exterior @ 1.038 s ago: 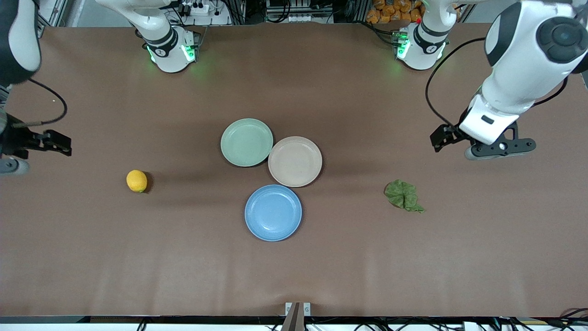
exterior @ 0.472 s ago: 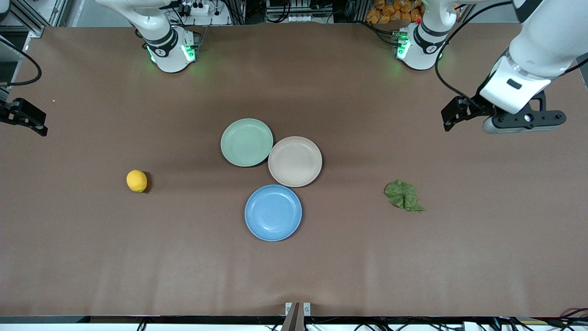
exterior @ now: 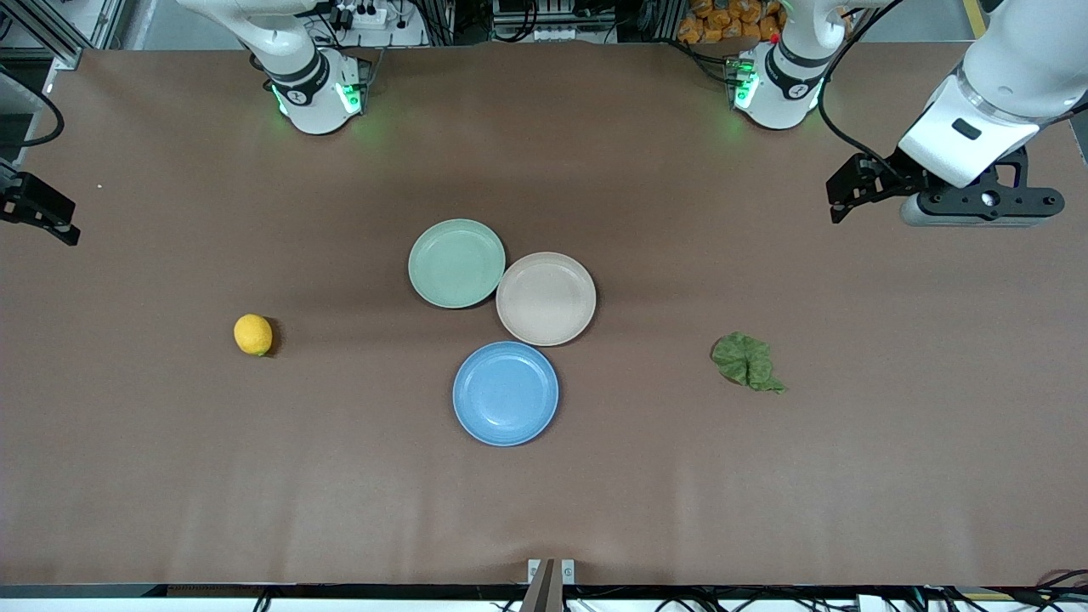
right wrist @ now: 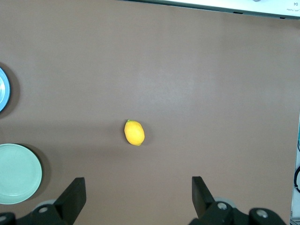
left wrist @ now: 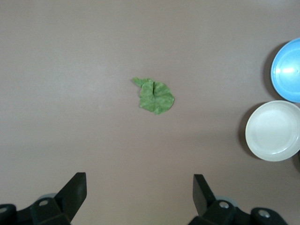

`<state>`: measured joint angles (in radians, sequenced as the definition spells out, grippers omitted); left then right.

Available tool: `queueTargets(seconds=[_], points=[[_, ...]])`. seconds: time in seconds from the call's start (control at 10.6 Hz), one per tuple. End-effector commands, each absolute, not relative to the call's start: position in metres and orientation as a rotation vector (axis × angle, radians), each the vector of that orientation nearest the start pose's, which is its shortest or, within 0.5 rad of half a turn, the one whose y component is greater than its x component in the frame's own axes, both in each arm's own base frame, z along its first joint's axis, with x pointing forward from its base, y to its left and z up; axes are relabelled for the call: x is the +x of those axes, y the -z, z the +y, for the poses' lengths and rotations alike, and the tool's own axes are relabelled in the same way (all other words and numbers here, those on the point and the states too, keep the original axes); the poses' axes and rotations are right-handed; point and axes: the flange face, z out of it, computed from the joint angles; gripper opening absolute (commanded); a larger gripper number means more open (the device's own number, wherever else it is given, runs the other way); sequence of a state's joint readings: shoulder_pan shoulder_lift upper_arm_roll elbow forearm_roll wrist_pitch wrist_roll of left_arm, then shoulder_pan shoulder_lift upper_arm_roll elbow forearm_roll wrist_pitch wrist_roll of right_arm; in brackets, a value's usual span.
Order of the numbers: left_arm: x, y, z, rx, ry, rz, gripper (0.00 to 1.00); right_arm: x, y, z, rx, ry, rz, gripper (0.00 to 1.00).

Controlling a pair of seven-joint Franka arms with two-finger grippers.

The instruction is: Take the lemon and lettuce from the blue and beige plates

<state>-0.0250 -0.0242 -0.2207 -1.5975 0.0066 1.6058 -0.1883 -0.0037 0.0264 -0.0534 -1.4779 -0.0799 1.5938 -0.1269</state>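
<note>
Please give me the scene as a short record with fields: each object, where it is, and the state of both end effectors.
lemon: small yellow oval lemon on the brown table, toward the right arm's end, on no plate
lettuce: dark green wrinkled lettuce leaf on the table, toward the left arm's end, on no plate
blue plate: round mid-blue plate, empty, nearest the front camera
beige plate: round pale beige plate, empty
green plate: round mint-green plate, empty
left end effector: open, raised over the table
right end effector: open, raised over the table
</note>
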Motion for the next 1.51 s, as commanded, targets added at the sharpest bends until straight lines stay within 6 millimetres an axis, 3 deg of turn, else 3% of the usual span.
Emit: queueTargets(seconds=[0.0,0.28,0.57,1.42], points=[[0.529,-0.637,-0.132,-3.132,0.037,0.156,1.00,0.558,-0.660,-0.038,-3.204,0.134,-0.083,1.00],[0.526,-0.642,-0.130,-3.112,0.047,0.155,1.00,0.557,-0.665,-0.040,-3.204,0.137,-0.075,1.00],[0.526,-0.661,-0.126,-3.107,0.113,0.151,1.00,0.557,-0.665,-0.040,-3.189,0.138,-0.071,1.00],[0.524,-0.662,-0.131,-3.106,0.112,0.163,1.00,0.555,-0.666,-0.040,-3.167,0.116,-0.069,1.00]])
